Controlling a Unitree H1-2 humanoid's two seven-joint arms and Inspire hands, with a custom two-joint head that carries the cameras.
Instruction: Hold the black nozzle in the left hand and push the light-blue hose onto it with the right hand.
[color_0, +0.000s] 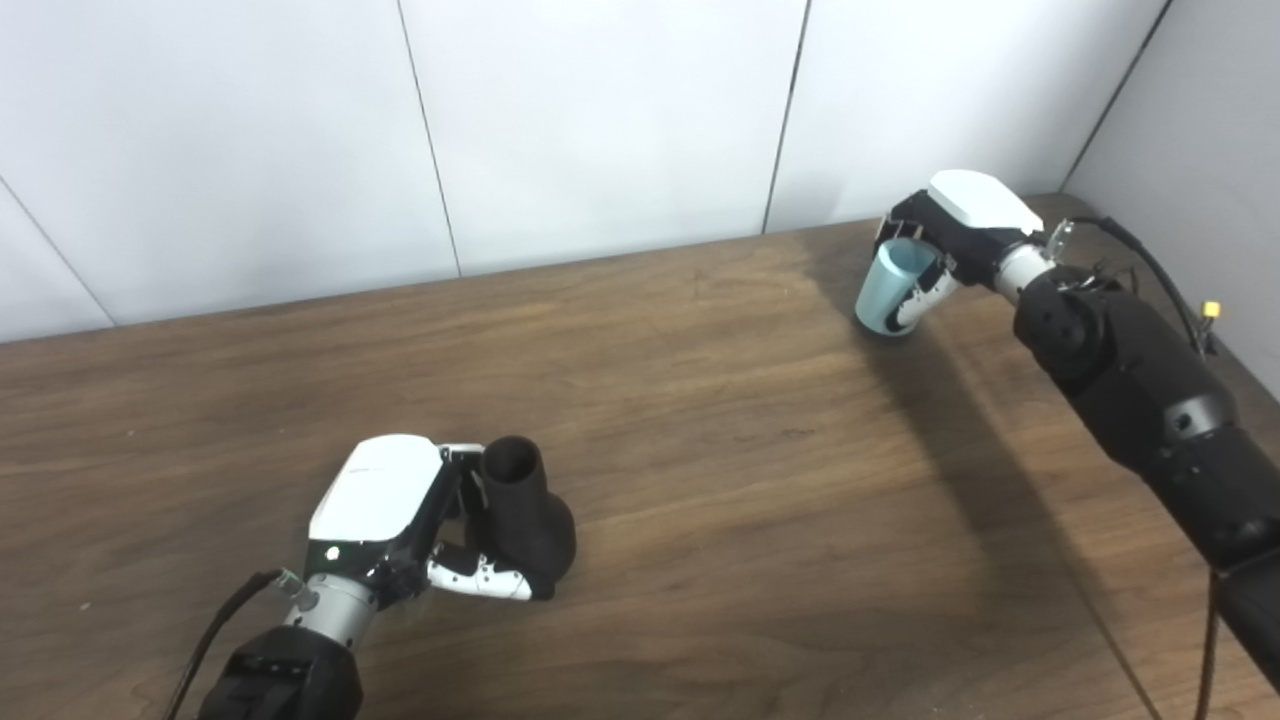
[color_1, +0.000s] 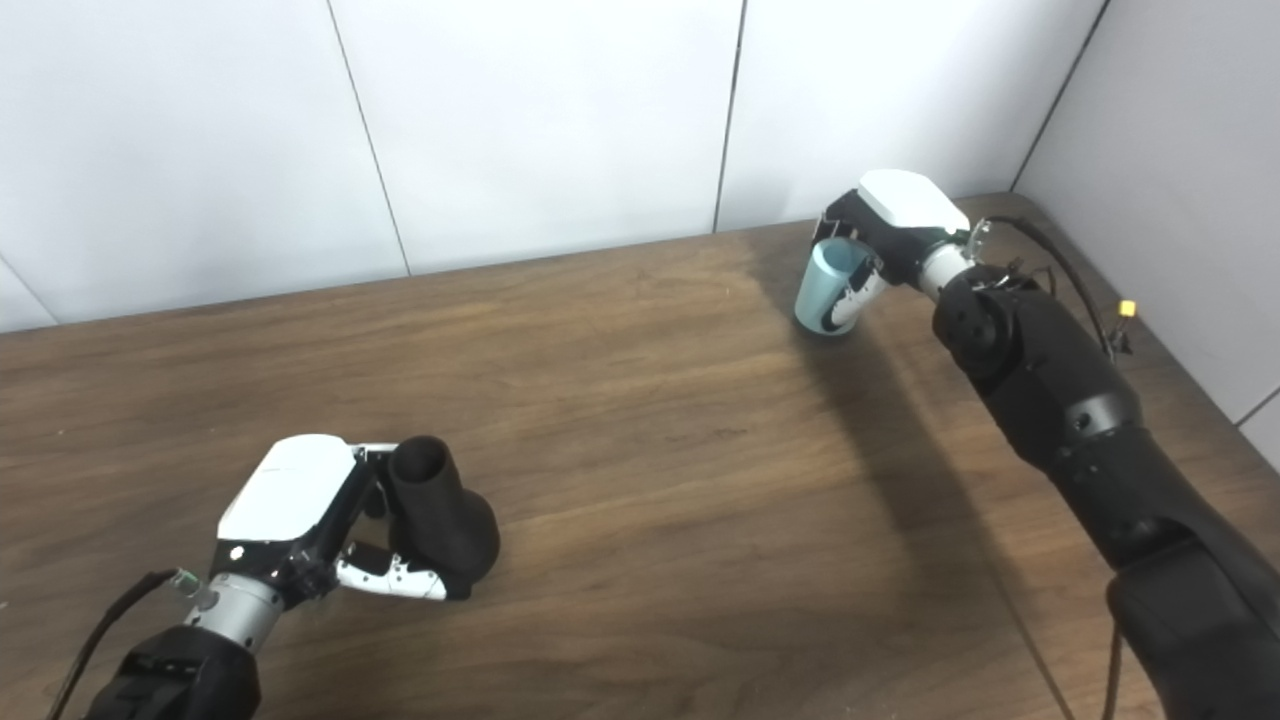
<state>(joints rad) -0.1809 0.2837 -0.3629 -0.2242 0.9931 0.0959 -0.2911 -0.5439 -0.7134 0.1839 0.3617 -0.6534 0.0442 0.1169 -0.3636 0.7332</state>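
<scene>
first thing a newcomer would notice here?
Two hands far apart on the brown table, each closed around a part. Near the front left, the left hand grips the upright black nozzle. At the far right corner by the wall, the right hand holds the light-blue hose, tilted, its lower end at the tabletop.

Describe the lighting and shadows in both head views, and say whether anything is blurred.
Left eye view: even, soft light; the right arm casts a broad dark shadow band across the wooden table, running from under the light-blue hose toward the near edge. Right eye view: the same band; the black nozzle reads as near-featureless black. Both views look sharp, with no strong glare.
</scene>
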